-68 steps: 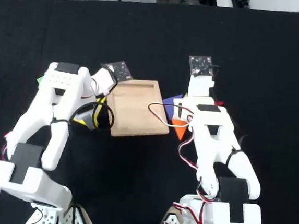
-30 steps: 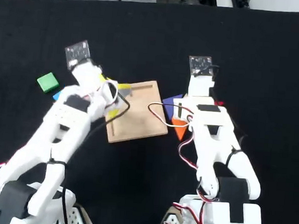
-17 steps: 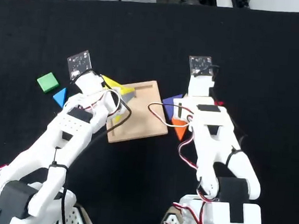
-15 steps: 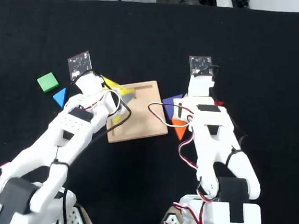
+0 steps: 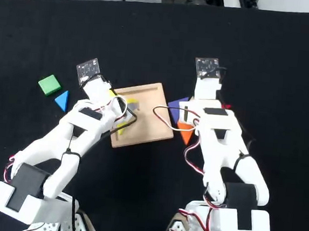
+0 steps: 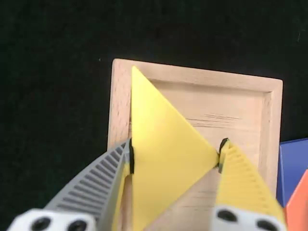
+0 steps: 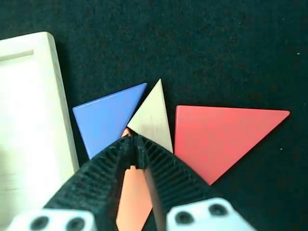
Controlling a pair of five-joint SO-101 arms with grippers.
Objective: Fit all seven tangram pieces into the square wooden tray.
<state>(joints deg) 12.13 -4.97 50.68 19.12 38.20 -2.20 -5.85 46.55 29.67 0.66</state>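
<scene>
The square wooden tray (image 5: 154,106) lies on the black table (image 5: 268,50) between the two arms, turned slightly askew. Over its recess hangs a large yellow triangular piece (image 6: 163,159), one sharp corner reaching across the tray's rim (image 6: 192,76). I cannot tell whether the piece touches the tray floor. The left gripper (image 6: 175,151) pinches this triangle, one jaw on its long edge and the other at the opposite corner.

Just beside the tray on the other side lie a blue triangular piece (image 7: 108,122), a pale wooden triangular piece (image 7: 153,122), a large red triangular piece (image 7: 216,134) and an orange piece (image 7: 132,192), packed close together. The right gripper (image 7: 136,144) sits above where they meet, its jaws pressed together and holding nothing.

Well apart, beyond the left arm, a green square piece (image 5: 49,84) and a small blue triangle (image 5: 62,100) lie near each other on the table.
</scene>
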